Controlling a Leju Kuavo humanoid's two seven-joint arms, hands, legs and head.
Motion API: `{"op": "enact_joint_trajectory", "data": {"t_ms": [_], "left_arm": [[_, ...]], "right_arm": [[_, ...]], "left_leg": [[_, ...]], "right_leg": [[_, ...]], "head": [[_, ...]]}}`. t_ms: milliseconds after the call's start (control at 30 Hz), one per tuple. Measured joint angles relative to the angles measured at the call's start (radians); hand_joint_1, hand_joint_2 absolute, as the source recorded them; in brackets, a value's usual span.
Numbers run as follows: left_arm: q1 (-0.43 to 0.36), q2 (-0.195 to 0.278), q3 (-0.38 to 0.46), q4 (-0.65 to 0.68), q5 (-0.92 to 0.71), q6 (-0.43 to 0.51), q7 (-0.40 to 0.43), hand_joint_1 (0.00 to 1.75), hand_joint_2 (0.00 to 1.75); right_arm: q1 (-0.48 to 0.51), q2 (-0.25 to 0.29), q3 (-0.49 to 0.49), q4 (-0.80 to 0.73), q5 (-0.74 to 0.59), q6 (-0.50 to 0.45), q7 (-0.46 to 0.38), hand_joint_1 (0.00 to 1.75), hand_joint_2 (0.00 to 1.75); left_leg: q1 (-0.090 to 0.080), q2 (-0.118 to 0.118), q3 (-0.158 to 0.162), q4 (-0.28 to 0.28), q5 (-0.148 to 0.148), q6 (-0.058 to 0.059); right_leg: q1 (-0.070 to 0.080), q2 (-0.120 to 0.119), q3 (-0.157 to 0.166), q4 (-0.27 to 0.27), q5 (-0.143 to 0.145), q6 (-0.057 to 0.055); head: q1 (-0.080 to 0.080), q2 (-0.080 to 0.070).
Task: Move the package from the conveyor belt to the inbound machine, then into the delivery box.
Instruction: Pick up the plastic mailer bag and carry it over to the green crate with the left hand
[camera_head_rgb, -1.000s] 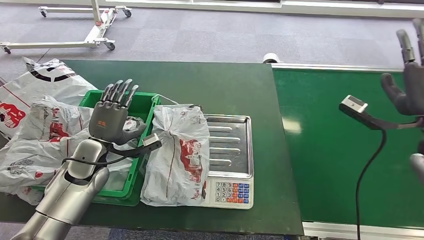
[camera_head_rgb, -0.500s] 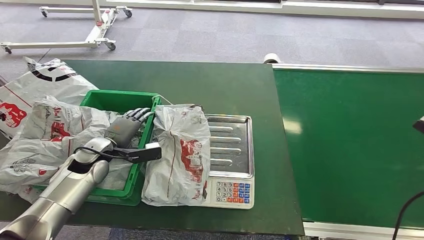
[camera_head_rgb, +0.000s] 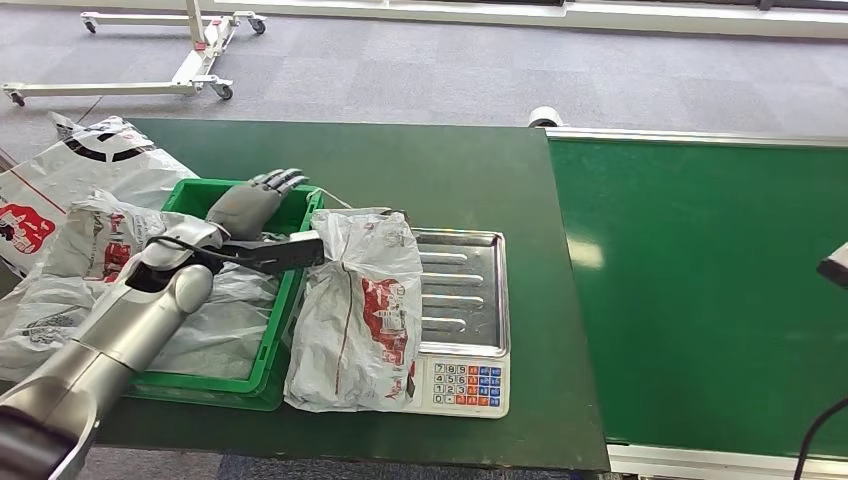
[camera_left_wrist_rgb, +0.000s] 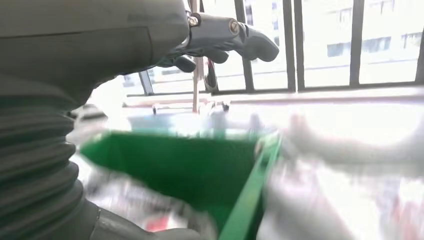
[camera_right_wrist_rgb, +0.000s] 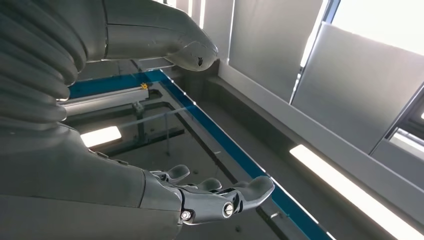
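A white plastic package (camera_head_rgb: 355, 305) with red print lies across the left part of the inbound machine, a scale with a steel tray (camera_head_rgb: 465, 290) and a keypad. Its left side touches the rim of the green delivery box (camera_head_rgb: 290, 290). My left hand (camera_head_rgb: 255, 195) hovers over the far end of the box, fingers stretched forward and holding nothing. In the left wrist view the fingers (camera_left_wrist_rgb: 225, 37) hang above the green box (camera_left_wrist_rgb: 175, 165), which is blurred. My right hand (camera_right_wrist_rgb: 210, 200) is raised toward the ceiling, fingers apart and holding nothing. The green conveyor belt (camera_head_rgb: 700, 290) on the right carries nothing.
Several white packages (camera_head_rgb: 80, 180) are heaped on and beside the box at the table's left end. A white wheeled frame (camera_head_rgb: 190, 55) stands on the carpet behind. A tape roll (camera_head_rgb: 543, 115) sits at the belt's far corner. A dark wrist-camera part (camera_head_rgb: 835, 265) juts in at the right edge.
My left hand came down from an upright open pose, then moved out over the box's far end. My right hand, in the head view a second ago, has left it.
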Motion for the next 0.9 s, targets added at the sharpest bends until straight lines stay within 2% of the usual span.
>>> {"op": "enact_joint_trajectory", "data": {"t_ms": [100,267,333,467,567,733,900], "left_arm": [[-0.041,0.012,-0.013,-0.013,0.002,0.01,0.013,0.0,1.75],[-0.055,0.045,-0.023,-0.047,0.035,0.031,0.02,0.0,1.75],[-0.059,0.058,-0.026,-0.073,0.067,0.002,0.025,0.0,1.75],[-0.081,0.101,-0.039,-0.157,0.187,-0.135,0.072,0.0,1.75],[-0.091,0.157,-0.056,-0.222,0.284,-0.196,0.097,0.0,1.75],[-0.086,0.29,-0.095,-0.351,0.51,-0.295,0.144,0.0,1.75],[-0.087,0.374,-0.122,-0.434,0.569,-0.319,0.174,0.0,1.75]], "right_arm": [[-0.006,0.018,0.027,0.01,0.013,-0.001,-0.002,0.0,1.75],[-0.06,0.05,0.09,0.039,0.042,0.001,-0.004,0.0,1.75],[-0.077,0.057,0.11,0.047,0.043,0.004,-0.001,0.0,1.75],[-0.114,0.06,0.142,0.062,0.014,0.012,-0.008,0.0,1.75],[-0.161,0.061,0.177,0.084,0.007,0.023,-0.011,0.0,1.75],[-0.205,0.073,0.23,0.113,0.019,0.039,0.024,0.0,1.75],[-0.205,0.074,0.25,0.118,0.019,0.037,0.037,0.0,1.75]], "left_leg": [[0.0,0.002,0.0,0.0,0.0,0.0],[0.0,0.005,0.001,0.0,0.0,0.0],[0.0,0.004,0.001,0.0,0.0,-0.001],[0.001,0.004,0.0,-0.001,0.001,-0.001],[0.001,0.006,0.0,-0.001,0.0,-0.001],[0.001,0.006,0.0,-0.001,0.001,-0.001],[0.001,0.005,-0.001,-0.001,0.001,-0.001]], "right_leg": [[0.0,0.002,0.0,0.0,0.0,0.0],[0.0,0.005,-0.002,0.0,0.0,0.0],[0.0,0.004,-0.002,0.001,0.0,0.0],[0.0,0.004,-0.002,0.001,0.0,0.0],[0.0,0.006,-0.003,0.001,0.0,0.0],[0.001,0.006,-0.004,0.001,0.001,-0.001],[0.0,0.005,-0.004,0.001,0.0,-0.001]], "head": [[0.0,0.0],[0.0,0.0],[0.0,0.0],[0.0,0.0],[0.0,0.0],[0.0,0.0],[0.0,0.0]]}}
